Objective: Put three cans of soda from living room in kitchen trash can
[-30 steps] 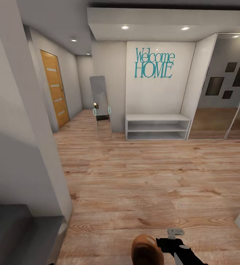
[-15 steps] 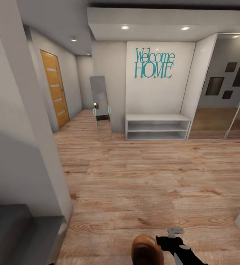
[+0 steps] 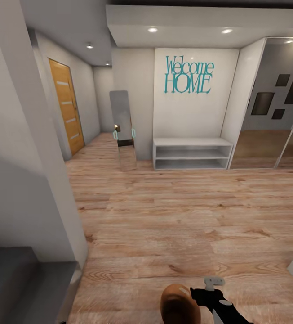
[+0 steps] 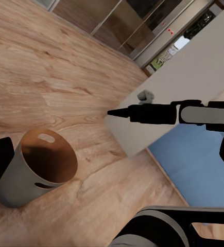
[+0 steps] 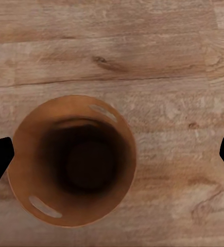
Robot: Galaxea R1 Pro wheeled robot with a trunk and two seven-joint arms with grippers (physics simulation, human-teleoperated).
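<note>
Bright, even render — ceiling spotlights [image 3: 152, 30] glow; soft wall shadows, dark bin interior [image 5: 86, 164]; sharp focus.

I face a hallway: a shelf bench [image 3: 192, 153] stands against the far wall under the lettering [image 3: 188, 76], a standing mirror [image 3: 122, 130] just to its left, a door [image 3: 67, 106] further left, mirrored sliding doors [image 3: 272, 108] on the right. The tash can [image 5: 73, 160] stands upright on the floor [image 3: 173, 216] just before me, directly under my right gripper [image 5: 112, 154].
</note>
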